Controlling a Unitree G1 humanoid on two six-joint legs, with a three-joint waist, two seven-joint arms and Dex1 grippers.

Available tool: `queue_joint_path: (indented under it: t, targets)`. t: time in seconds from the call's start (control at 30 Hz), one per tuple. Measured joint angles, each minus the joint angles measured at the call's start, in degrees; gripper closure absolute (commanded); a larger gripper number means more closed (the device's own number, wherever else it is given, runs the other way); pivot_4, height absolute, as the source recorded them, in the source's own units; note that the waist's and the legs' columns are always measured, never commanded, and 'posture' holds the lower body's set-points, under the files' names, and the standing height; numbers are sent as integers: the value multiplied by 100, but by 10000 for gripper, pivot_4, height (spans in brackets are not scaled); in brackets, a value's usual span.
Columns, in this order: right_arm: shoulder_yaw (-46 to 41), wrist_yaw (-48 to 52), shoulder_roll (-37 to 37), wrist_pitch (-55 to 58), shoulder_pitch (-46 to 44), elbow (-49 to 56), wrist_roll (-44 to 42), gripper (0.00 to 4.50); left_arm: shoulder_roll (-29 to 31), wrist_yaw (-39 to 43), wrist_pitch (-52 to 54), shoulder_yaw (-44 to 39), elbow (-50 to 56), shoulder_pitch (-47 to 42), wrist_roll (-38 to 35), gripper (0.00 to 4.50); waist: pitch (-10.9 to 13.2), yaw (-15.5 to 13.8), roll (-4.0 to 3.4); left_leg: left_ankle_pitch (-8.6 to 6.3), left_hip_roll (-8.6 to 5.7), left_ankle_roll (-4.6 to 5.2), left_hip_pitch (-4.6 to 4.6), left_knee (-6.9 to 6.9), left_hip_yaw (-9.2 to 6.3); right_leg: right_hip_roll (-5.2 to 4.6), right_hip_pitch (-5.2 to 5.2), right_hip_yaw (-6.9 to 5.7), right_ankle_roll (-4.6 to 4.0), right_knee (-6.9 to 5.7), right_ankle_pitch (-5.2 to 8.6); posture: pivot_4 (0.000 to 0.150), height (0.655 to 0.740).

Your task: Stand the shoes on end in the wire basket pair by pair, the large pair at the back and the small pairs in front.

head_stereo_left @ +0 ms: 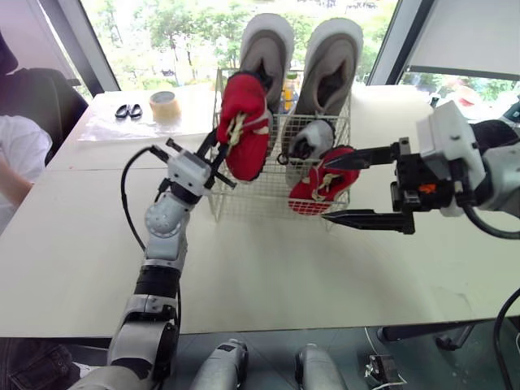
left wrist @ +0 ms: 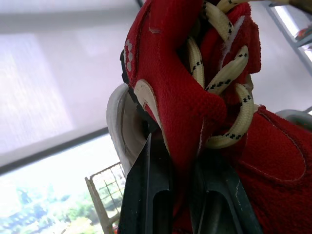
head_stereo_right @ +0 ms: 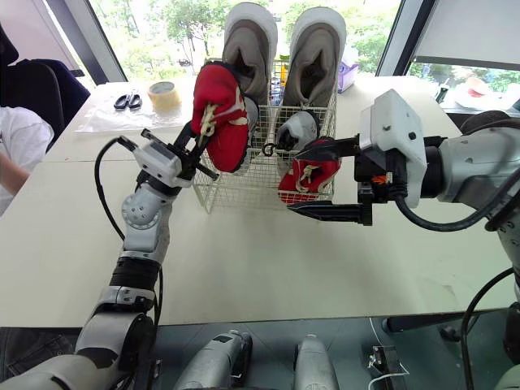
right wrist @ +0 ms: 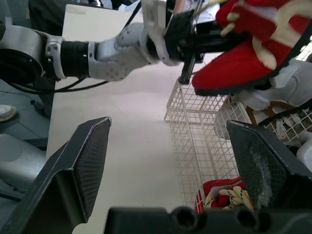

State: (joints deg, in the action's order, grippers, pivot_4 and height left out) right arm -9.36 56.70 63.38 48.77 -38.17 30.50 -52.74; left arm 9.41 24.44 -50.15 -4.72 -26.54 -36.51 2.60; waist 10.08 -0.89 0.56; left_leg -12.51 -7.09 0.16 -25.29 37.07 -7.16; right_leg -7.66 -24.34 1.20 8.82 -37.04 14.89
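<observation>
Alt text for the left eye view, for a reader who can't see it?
The left gripper holds a red shoe over the wire basket, where two large grey shoes stand behind a second red shoe. The right gripper hangs open beside it.

I'm getting strong daylight coming in through the windows (head_stereo_left: 162,32) across the top of the head views, and it is washing out the trees outside. The white table (head_stereo_left: 268,268) is glowing evenly, carrying only faint, soft shadow at the foot of the wire basket (head_stereo_left: 252,203). In the left wrist view, the red shoe (left wrist: 180,97) is standing out against an overexposed pale backdrop.
</observation>
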Motion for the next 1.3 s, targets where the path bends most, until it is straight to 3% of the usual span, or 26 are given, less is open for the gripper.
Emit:
queue_joint_path:
  t: [0.23,0.43,0.53,0.73,0.77,1.03,1.3]
  targets:
    - [-64,-86,29,93,48,87,-49,3952,186,-2188,-1673,60,-1115,-30,2327,44679,-1,-10,1,-1,-2,3,0,2,0,0,1,1,7,-2,-4,1500,7400]
    - [-114,-109,66,94,101,92,-55,3952,373,-3856,-1687,356,-1437,-154,3432,44679,-12,-12,-2,-2,-2,3,4,2,-1,2,2,0,9,-9,-5,1500,7400]
    - [-127,-110,68,93,110,95,-53,3952,419,-4336,-1637,539,-1584,-154,3500,32969,-21,-21,-1,-1,-2,2,10,4,-2,3,7,0,9,-14,-5,1500,7400]
    - [-131,-110,68,87,172,100,-41,3952,806,-4853,-1525,740,-1613,-30,3595,3610,-25,-114,-4,-1,-3,1,15,7,-1,2,11,2,10,-16,-6,1500,7400]
    - [-131,-110,67,83,172,99,-35,3952,824,-4893,-1502,755,-1595,17,3597,469,-25,-151,-4,-1,-4,1,15,8,-1,2,13,1,12,-16,-6,1500,7400]
    - [-130,-111,65,18,172,99,21,3952,997,-4575,-1253,971,-1173,430,3213,469,-25,-282,-4,0,-3,0,14,13,0,3,12,3,13,-14,-12,1500,7400]
    - [-114,-122,62,-38,174,100,72,3952,1025,-3143,-606,1120,-282,598,1523,469,-25,-267,-3,0,-1,0,2,11,0,4,-3,4,13,-14,-12,1500,7400]
